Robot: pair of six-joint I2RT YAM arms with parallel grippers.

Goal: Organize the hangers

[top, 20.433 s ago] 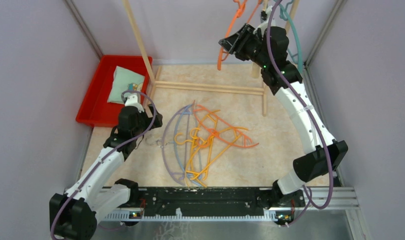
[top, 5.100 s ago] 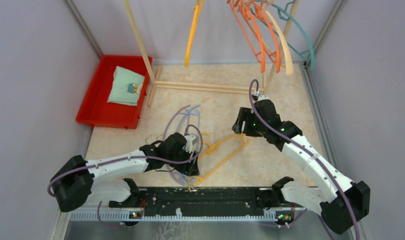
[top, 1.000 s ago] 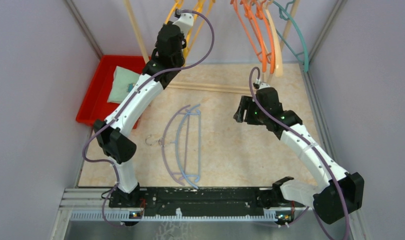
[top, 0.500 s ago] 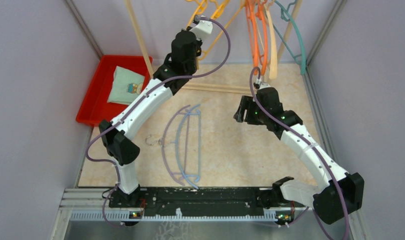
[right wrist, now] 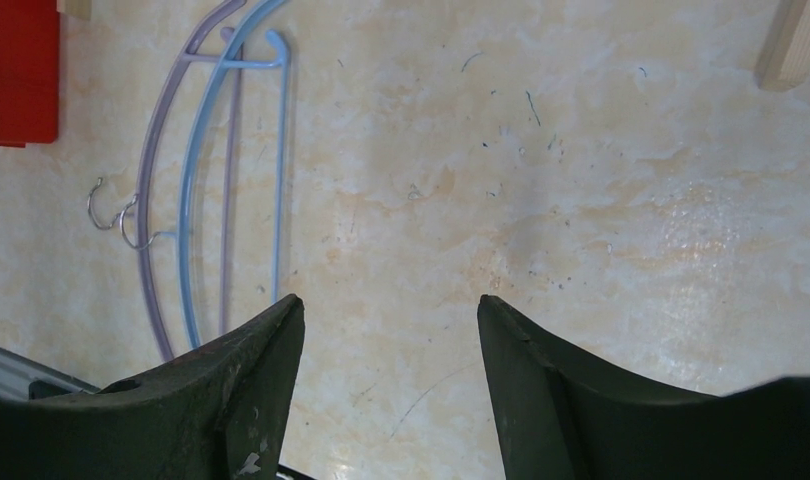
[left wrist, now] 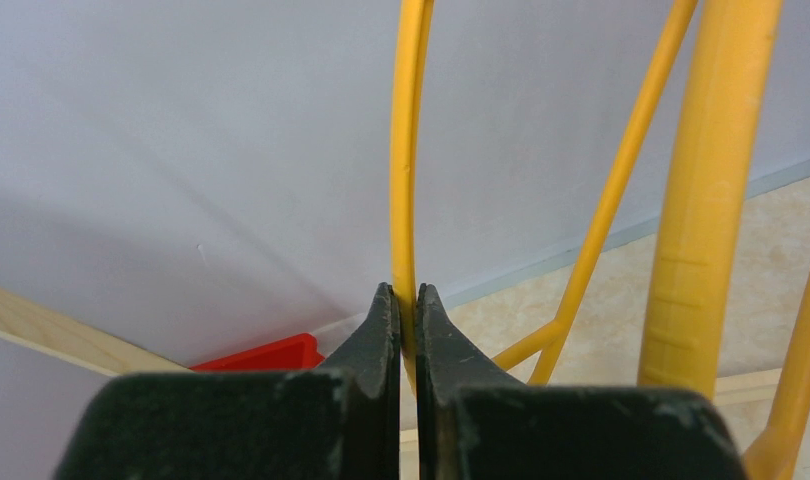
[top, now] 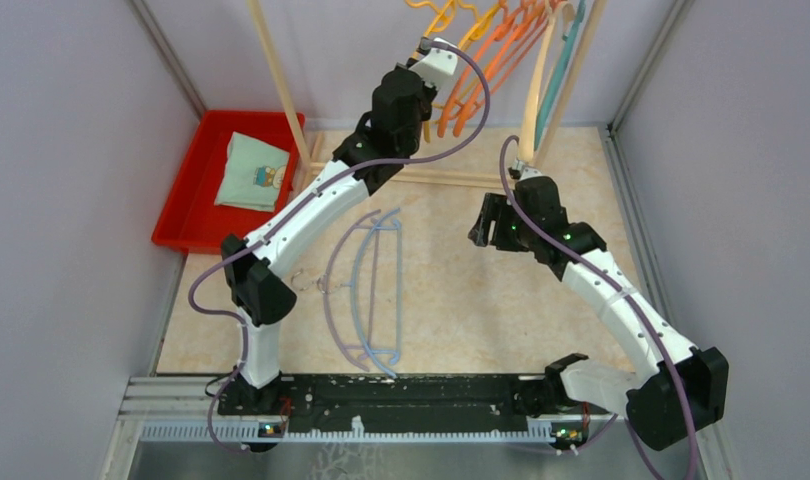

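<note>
Left tool (left wrist: pixel 406 292) is clamped shut on a thin yellow plastic hanger (left wrist: pixel 409 150). Its two black fingers meet on a slim rod that runs straight up toward 12 o'clock in the left wrist view, and thicker yellow hanger parts stand on the 3 o'clock side. In the top view the left tool (top: pixel 428 47) sits up at the 12 o'clock edge, inside the pale wooden rack frame (top: pixel 281 85). There the yellow hanger (top: pixel 438 15) hangs beside a bunch of orange plastic hangers (top: pixel 486 70), a peach plastic hanger (top: pixel 533 100) and a teal plastic hanger (top: pixel 563 70), their bodies all trailing down toward 6 o'clock. The right tool (right wrist: pixel 391 300) is spread wide with nothing between its fingers, hovering over the beige marbled counter (right wrist: pixel 581 200). From above, the right tool (top: pixel 484 230) lies just to the 3 o'clock side of centre. Near the counter's centre a light blue plastic hanger (top: pixel 398 290) lies flat, nested within a lavender plastic hanger (top: pixel 329 295), the two overlapping. Their long axes run from 12 to 6 o'clock, with curved shoulders and silver wire hooks (right wrist: pixel 116 215) pointing to 9 o'clock and straight bars on the 3 o'clock side. Between 9 and 10 o'clock a red plastic tray (top: pixel 186 205) holds a folded pale green cloth (top: pixel 253 172) with a small print on it.
</note>
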